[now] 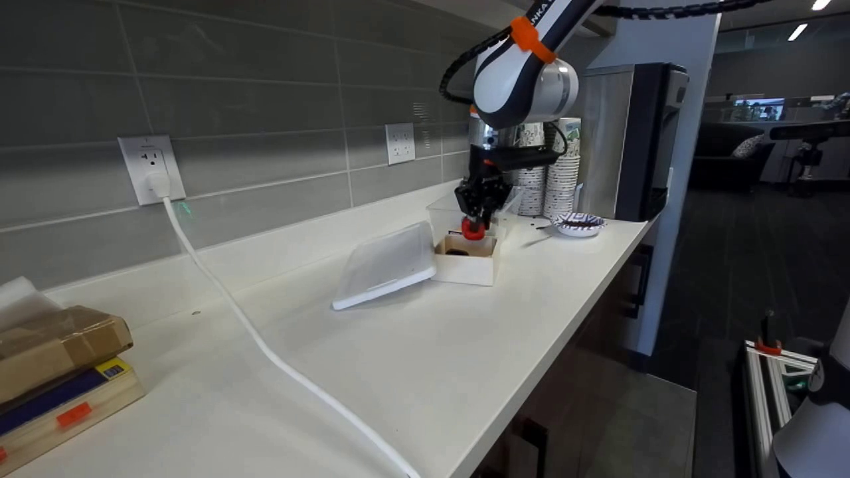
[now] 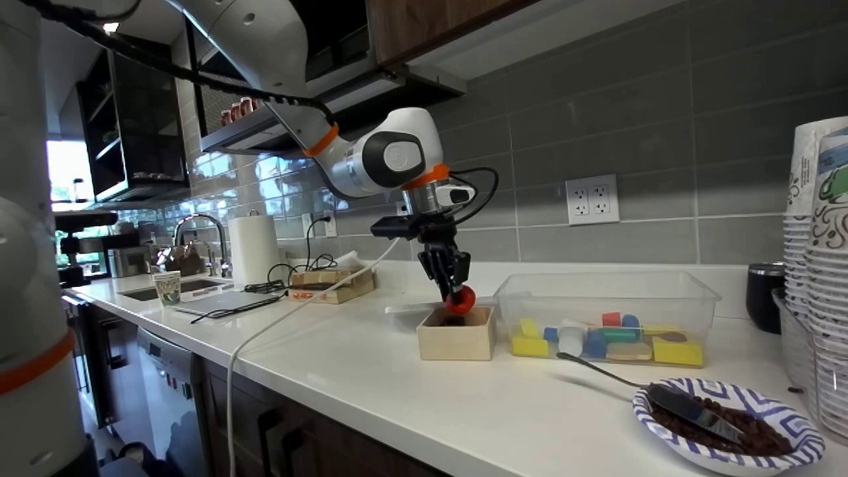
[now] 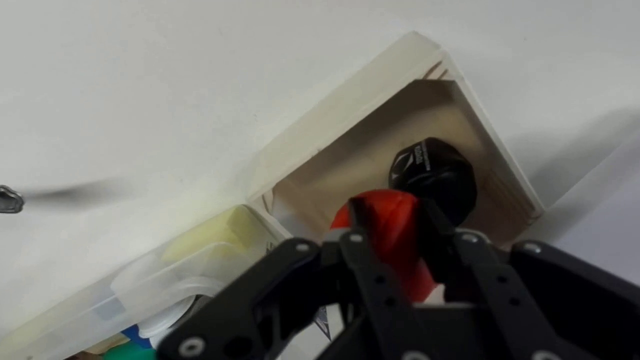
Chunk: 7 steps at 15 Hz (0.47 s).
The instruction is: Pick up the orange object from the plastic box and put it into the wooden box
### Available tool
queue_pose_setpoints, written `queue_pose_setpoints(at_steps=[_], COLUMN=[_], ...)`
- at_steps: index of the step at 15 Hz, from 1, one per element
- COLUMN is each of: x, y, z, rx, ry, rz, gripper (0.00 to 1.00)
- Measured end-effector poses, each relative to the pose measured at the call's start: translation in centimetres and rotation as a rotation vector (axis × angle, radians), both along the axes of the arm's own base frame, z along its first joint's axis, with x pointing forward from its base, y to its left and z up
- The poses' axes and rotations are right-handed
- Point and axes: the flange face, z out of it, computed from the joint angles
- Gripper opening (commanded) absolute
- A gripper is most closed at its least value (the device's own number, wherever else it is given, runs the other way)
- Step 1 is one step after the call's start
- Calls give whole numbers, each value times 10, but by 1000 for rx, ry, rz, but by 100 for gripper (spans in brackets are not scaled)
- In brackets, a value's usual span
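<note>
The orange object is a rounded red-orange item, also visible in an exterior view and the wrist view. My gripper is opening around it, one finger on each side. It hangs over the opening of the light wooden box, at about rim height; whether it touches the box cannot be told. In the wrist view the wooden box holds a dark round item. The clear plastic box stands right beside the wooden box, holding several coloured blocks; the wrist view shows its wall.
A translucent lid leans beside the wooden box. A patterned plate with dark bits and a spoon lies nearer the counter edge. Paper cup stacks stand behind. A white cable crosses the counter. A cardboard box lies farther off.
</note>
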Motion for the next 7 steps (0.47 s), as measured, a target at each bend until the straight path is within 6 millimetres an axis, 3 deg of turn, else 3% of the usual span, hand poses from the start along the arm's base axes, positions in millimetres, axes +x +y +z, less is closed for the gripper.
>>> queue_pose_setpoints(at_steps=[5, 7], x=[7, 7], y=[-1, 0], z=[-4, -4], rx=[-5, -6], ry=[0, 0], rz=[13, 19], gripper=[99, 100])
